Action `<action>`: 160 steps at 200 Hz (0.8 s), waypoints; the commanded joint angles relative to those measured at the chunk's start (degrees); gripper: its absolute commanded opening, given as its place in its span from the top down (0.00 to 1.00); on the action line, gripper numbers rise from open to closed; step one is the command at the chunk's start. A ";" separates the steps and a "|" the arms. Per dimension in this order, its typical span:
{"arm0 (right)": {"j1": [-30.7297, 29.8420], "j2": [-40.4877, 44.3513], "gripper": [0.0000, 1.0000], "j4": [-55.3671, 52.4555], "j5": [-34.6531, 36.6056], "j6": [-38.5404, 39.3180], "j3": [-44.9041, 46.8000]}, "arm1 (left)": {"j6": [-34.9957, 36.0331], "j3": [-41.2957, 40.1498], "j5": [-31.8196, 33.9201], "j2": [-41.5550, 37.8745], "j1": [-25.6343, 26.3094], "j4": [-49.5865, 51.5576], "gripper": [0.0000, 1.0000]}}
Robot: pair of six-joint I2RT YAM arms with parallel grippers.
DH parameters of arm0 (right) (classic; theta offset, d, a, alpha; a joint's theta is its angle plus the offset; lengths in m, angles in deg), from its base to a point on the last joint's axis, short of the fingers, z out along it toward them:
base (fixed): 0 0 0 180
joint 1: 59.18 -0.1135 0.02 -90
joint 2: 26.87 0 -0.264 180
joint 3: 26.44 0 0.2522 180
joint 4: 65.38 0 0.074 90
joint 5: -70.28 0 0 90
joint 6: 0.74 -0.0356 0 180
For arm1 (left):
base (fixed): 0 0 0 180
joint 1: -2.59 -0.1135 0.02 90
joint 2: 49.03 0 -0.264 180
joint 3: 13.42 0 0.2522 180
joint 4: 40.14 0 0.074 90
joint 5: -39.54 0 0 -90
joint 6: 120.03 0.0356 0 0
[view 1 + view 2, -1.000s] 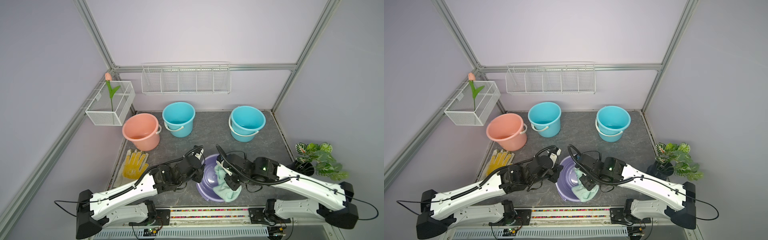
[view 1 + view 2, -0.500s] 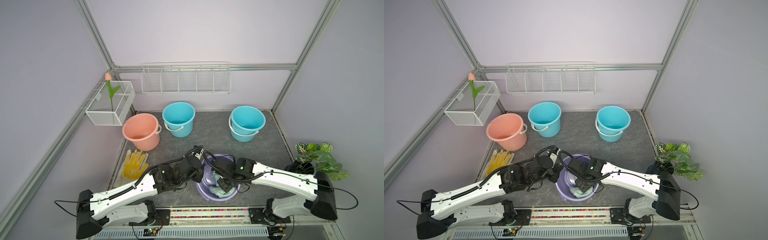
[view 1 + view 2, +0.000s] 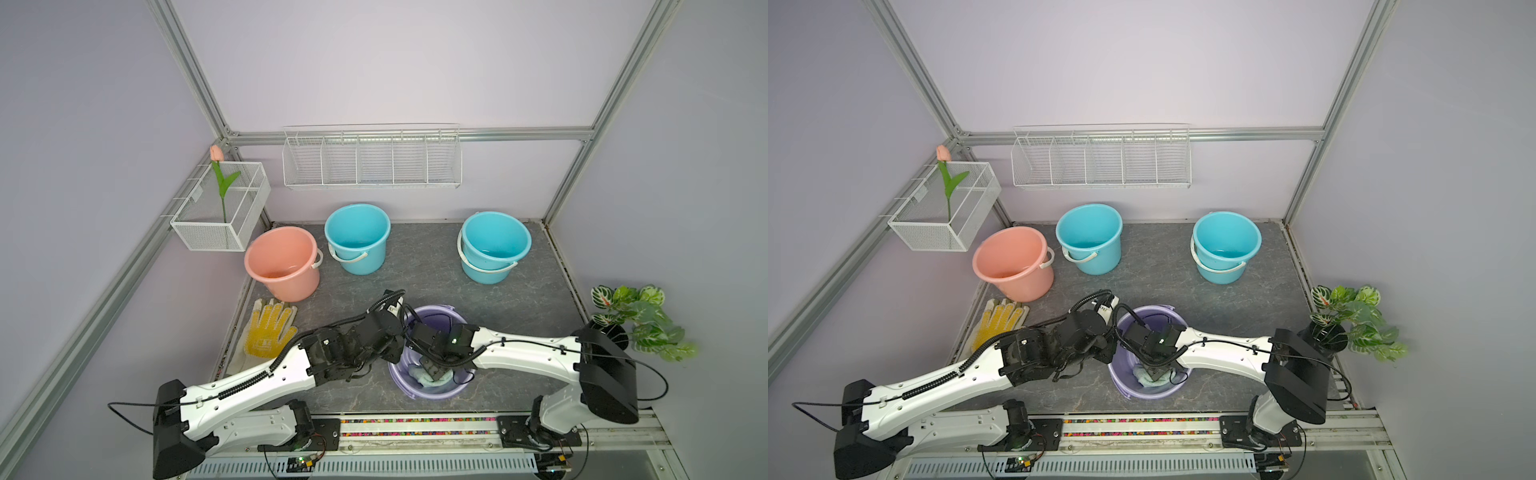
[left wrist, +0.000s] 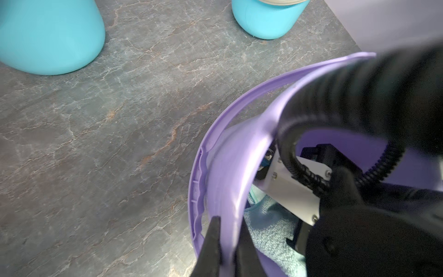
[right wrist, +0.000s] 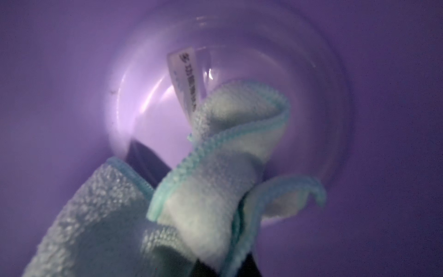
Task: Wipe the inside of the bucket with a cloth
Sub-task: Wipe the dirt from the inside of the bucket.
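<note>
Right wrist view: cloth (image 5: 211, 167) crumpled deep inside purple bucket (image 5: 60, 72), which stands near centre | right gripper (image 3: 432, 369) clamped on cloth | left gripper (image 4: 227, 239) pinched tight on purple bucket's left rim | pink bucket (image 3: 291, 286) far left.

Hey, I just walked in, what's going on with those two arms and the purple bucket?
The left gripper is clamped on the rim of the purple bucket, apparently steadying it on the table. The right gripper reaches down inside the bucket, pinching the cloth, which hangs bunched near the bottom. Wiping looks to be under way.
</note>
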 commanded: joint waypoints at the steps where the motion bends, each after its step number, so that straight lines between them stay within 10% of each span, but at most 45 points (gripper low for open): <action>1: -0.13 -3.69 0.93 3.67 2.63 -1.47 2.23 | 0.56 1.99 -1.43 -0.39 0.64 -4.05 1.00; 160: -3.96 22.22 0.93 -4.26 -10.27 -19.07 -1.57 | -0.44 1.55 1.02 0.79 0.66 -5.74 1.00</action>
